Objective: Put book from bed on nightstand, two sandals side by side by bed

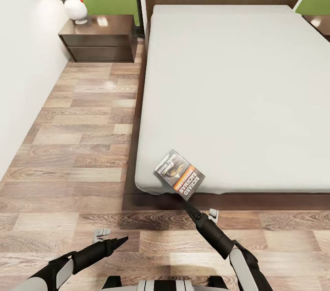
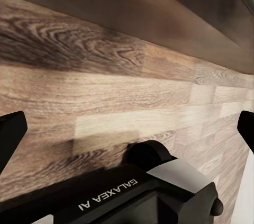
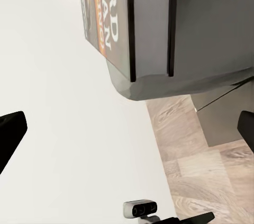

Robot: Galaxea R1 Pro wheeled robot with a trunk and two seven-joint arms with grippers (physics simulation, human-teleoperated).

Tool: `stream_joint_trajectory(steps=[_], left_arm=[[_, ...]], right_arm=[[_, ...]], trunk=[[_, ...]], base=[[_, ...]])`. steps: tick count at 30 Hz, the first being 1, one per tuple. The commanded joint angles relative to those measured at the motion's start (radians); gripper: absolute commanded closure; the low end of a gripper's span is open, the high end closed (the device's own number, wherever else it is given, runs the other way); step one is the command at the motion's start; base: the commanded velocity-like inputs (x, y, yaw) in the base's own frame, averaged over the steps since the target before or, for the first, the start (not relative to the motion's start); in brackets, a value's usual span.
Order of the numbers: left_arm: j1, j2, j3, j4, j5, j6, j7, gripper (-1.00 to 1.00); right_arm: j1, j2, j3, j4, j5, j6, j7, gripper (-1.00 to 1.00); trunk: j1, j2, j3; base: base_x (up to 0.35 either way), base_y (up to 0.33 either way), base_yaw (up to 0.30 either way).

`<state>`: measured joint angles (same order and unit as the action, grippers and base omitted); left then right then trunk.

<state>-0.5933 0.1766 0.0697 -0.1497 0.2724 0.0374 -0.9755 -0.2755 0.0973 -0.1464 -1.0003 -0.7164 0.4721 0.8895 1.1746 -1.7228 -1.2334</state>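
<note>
The left arm [image 1: 68, 261] lies low at the lower left of the head view, its gripper [image 1: 120, 240] pointing right, jaws wide apart in the left wrist view. The right arm [image 1: 229, 247] reaches up-left from the lower right; its gripper [image 1: 189, 206] has its jaws spread wide in the right wrist view.

The bed [image 1: 238, 94], pale mattress on a dark frame, stands on the wood-plank floor [image 1: 78, 153]. The book [image 1: 179, 174] lies on its corner, just ahead of the right gripper [image 1: 187, 204].
</note>
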Motion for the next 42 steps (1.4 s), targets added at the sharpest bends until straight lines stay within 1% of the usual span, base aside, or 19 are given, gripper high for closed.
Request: stream_joint_trajectory(steps=[1,13,19,24,42], left_arm=[[0.0,0.0,0.007,0.0,-0.004,0.004,-0.004,-1.0],[0.0,0.0,0.007,0.0,-0.004,0.004,-0.003,-1.0],[0.0,0.0,0.007,0.0,-0.004,0.004,-0.003,-1.0],[0.0,0.0,0.007,0.001,-0.004,0.004,-0.003,-1.0],[0.0,0.0,0.007,0.001,-0.004,0.004,-0.003,-1.0]], right_arm=[[0.0,0.001,-0.002,0.0,-0.005,0.008,0.002,-1.0],[-0.001,0.001,-0.002,0.0,-0.005,0.008,0.002,-1.0],[-0.001,0.001,-0.002,0.0,-0.005,0.008,0.002,-1.0],[0.0,0.001,-0.002,0.0,-0.005,0.008,0.002,-1.0],[-0.001,0.001,-0.002,0.0,-0.005,0.008,0.002,-1.0]], trunk=[[0.0,0.0,0.0],[0.0,0.0,0.0],[0.0,0.0,0.0],[0.0,0.0,0.0],[0.0,0.0,0.0]], base=[[0.0,0.0,0.0],[0.005,0.0,0.0],[0.202,0.0,0.0],[0.073,0.0,0.0],[0.004,0.0,0.0]])
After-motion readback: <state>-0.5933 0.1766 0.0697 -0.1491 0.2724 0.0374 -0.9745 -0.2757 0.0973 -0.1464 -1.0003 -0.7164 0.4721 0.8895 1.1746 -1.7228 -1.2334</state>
